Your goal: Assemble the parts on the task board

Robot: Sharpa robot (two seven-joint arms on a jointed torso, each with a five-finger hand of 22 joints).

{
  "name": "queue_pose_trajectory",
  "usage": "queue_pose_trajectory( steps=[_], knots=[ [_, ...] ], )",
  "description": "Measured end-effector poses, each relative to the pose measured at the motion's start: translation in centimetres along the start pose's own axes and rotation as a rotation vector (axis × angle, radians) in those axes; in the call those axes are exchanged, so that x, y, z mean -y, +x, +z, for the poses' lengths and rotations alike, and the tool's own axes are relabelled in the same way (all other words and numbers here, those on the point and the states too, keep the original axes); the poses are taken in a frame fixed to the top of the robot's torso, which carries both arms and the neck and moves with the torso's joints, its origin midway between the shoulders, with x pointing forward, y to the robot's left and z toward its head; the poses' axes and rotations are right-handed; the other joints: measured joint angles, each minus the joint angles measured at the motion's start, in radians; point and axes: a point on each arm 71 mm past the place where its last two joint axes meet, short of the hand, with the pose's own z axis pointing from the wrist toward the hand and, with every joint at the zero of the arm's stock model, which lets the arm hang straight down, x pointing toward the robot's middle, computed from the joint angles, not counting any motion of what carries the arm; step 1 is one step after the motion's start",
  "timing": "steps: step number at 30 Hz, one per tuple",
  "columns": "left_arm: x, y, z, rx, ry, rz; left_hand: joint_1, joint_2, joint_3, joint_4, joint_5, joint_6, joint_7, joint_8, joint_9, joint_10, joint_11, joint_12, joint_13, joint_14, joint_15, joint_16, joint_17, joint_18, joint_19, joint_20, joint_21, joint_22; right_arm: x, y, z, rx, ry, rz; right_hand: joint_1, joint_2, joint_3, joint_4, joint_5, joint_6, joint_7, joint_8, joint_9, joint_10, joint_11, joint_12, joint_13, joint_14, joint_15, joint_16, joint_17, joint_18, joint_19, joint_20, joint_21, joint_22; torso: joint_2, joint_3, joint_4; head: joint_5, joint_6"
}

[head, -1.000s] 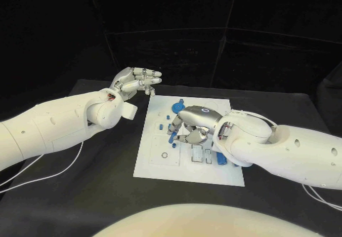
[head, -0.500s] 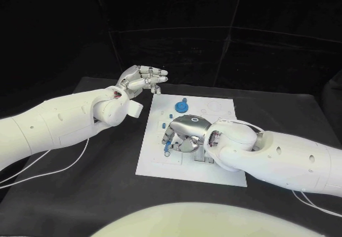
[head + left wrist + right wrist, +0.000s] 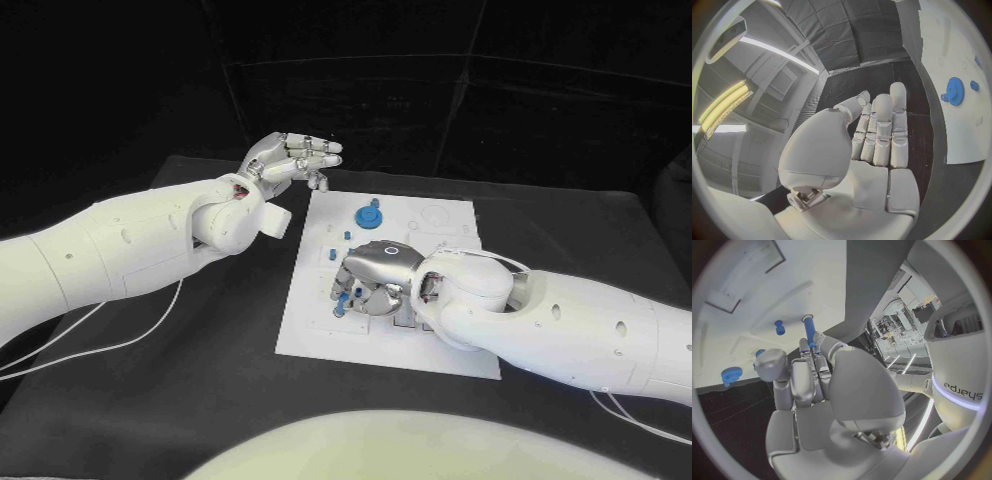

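Black curtain closes off the back of the scene, and a black worktop (image 3: 173, 360) carries the white task board (image 3: 325, 335) at its middle. On the board a blue peg (image 3: 809, 330) is seen in the right wrist view, pinched at its near end between the fingers (image 3: 823, 347) of the right hand (image 3: 378, 278); its flanged far end points at the board's surface. The peg is probably held so that it can be lined up with a socket and pushed in, though whether its tip already touches the board cannot be told. In the head view the right hand is lowered over the middle of the board, palm down, so that the part under it is largely hidden. Around it, other parts are set: a short blue stud (image 3: 780, 327) just beside the peg, and a blue gear (image 3: 368, 215) well apart toward the far end of the board, apparently already seated. Beside the board's far corner the left hand (image 3: 289, 160) is raised off the worktop; its fingers (image 3: 882, 130) are laid side by side and bent loosely forward, with the thumb apart from them and nothing held, presumably parked there to leave the board free for the other hand.
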Motion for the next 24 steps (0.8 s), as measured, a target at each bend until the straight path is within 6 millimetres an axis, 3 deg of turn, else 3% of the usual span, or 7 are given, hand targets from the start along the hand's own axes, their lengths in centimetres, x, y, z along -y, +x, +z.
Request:
queue_pose_trajectory(
  steps=[16,24],
  knots=[
    [-0.05,0.03,0.04,-0.002,-0.003,-0.001,0.000,0.000,0.000,0.000,0.000,0.000,0.000,0.000,0.000,0.000,0.000,0.000,0.000,0.000,0.000,0.000,0.000,0.000,0.000,0.000,0.000,0.000,0.00,0.79,0.52,-0.018,0.002,-0.014,0.000,0.000,0.000,0.000,-0.001,0.000,0.000,0.000,0.000,0.003,-0.003,-0.004,0.001,0.000,0.000,0.000,0.000,0.000,0.000,0.000,0.000,0.000,0.000,-0.0001,0.0006,-0.001,-0.007],
    [-0.06,0.01,0.02,-0.002,-0.003,-0.001,0.000,0.000,0.000,0.000,0.000,0.000,0.000,0.000,0.000,0.000,0.000,0.000,0.000,0.000,0.000,0.000,-0.001,0.000,0.000,0.000,0.000,0.000,-0.18,0.86,0.80,-0.018,0.001,-0.026,-0.019,-0.019,0.009,0.000,-0.001,-0.009,0.009,0.000,-0.001,0.010,-0.010,-0.012,0.001,0.000,0.000,0.000,-0.005,0.000,0.000,0.000,0.000,-0.002,0.000,-0.0006,0.0011,0.001,-0.008]
  ],
)
